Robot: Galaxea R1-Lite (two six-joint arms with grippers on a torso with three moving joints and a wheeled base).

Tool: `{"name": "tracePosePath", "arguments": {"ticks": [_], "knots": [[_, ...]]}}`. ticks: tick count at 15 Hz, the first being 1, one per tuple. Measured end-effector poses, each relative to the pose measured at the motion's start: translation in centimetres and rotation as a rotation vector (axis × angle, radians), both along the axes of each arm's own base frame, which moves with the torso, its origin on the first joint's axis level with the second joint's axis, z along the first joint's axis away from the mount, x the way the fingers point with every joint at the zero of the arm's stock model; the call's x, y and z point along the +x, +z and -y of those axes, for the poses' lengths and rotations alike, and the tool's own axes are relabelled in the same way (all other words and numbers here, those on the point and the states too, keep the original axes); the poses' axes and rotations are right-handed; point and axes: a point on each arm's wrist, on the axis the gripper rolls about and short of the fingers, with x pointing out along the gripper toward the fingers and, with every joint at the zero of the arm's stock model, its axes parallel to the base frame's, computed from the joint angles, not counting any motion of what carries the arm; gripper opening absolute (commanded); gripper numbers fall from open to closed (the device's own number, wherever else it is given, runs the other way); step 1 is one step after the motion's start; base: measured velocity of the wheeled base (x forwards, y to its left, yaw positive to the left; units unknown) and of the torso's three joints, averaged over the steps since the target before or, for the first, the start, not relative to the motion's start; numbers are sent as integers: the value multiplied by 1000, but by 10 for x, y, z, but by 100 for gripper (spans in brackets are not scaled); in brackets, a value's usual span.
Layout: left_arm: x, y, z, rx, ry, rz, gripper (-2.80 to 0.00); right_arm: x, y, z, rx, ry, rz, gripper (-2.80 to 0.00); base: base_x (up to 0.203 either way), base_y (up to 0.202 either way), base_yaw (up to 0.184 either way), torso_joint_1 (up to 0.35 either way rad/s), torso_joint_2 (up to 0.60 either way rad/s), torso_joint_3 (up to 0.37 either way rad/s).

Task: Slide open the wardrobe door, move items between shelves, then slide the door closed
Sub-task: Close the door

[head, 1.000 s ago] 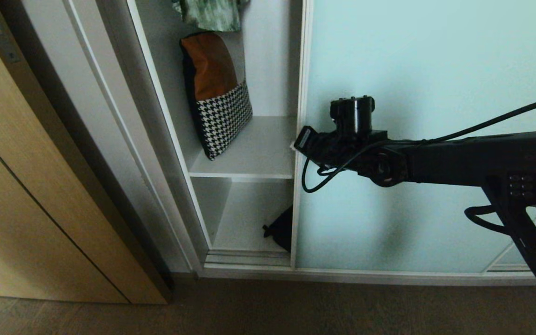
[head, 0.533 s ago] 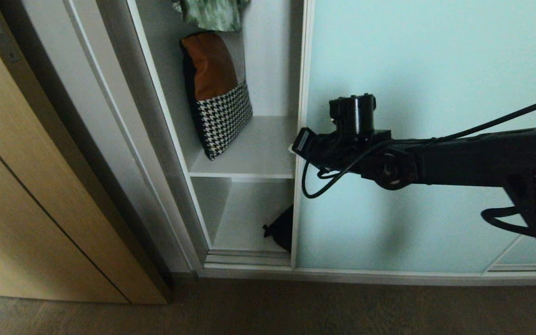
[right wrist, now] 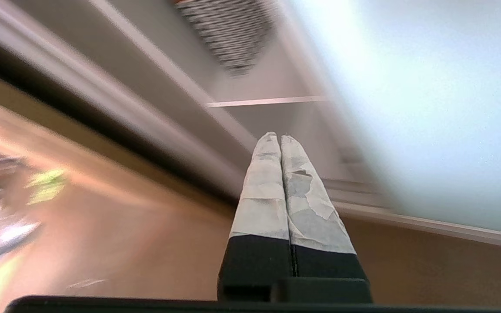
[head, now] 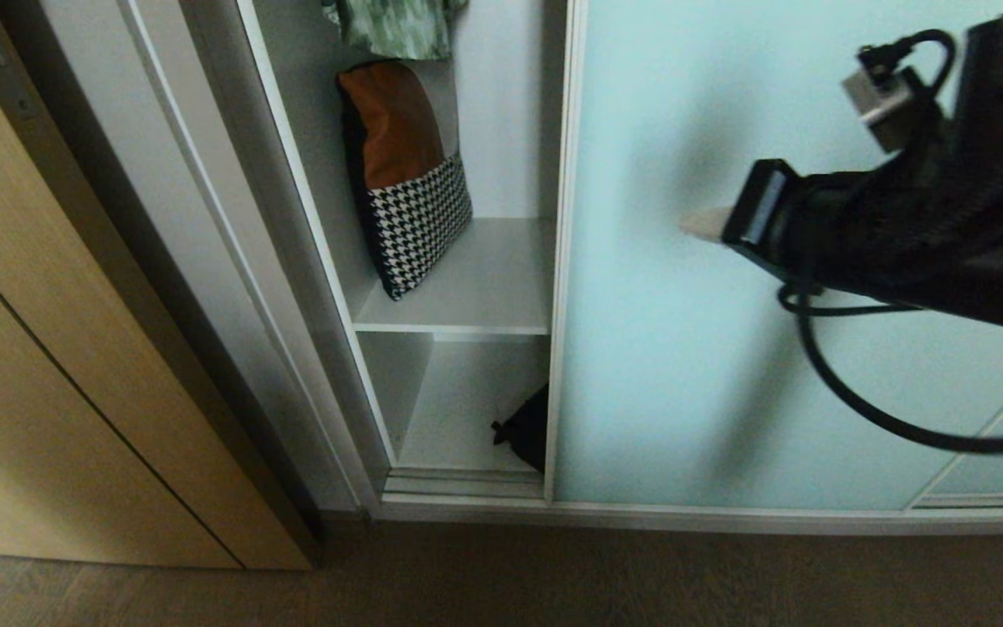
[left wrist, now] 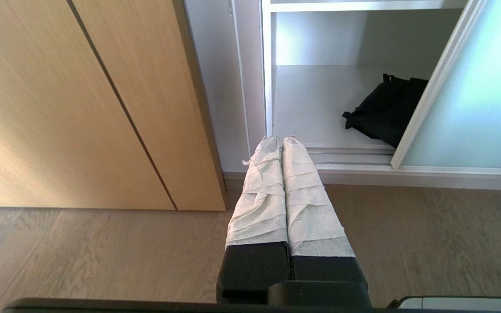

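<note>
**Door partly open, both grippers clenched empty**

Sliding wardrobe door is behind the right gripper, jaws pressed together, holding nothing. Black bag lies on the bottom shelf, below and left of those jaws. Left gripper clenched, parked well above the floor.

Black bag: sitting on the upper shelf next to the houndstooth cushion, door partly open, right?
Not quite. The black bag lies on the lower shelf, half hidden by the edge of the sliding door; the head view shows it. The houndstooth cushion stands alone on the upper shelf. The door is partly open, as you say.
</note>
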Motion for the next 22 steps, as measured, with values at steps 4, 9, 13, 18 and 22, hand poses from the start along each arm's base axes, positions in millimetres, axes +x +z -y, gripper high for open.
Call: {"name": "tracePosePath", "arguments": {"ticks": [4,9,13,18,22], "knots": [[0,0,0,0,0,0,-280,-87,-11,66,-139,-188,97,-280,0,0,0,0,0,0],[0,0,0,0,0,0,-280,-151,-57,127,-216,-458,126,-280,0,0,0,0,0,0],[0,0,0,0,0,0,-280,-189,-108,145,-216,-614,113,-280,0,0,0,0,0,0],[0,0,0,-1,0,0,-280,-216,-185,150,-256,-708,158,-280,0,0,0,0,0,0],[0,0,0,0,0,0,-280,-225,-196,151,-434,-777,224,-280,0,0,0,0,0,0]]}}
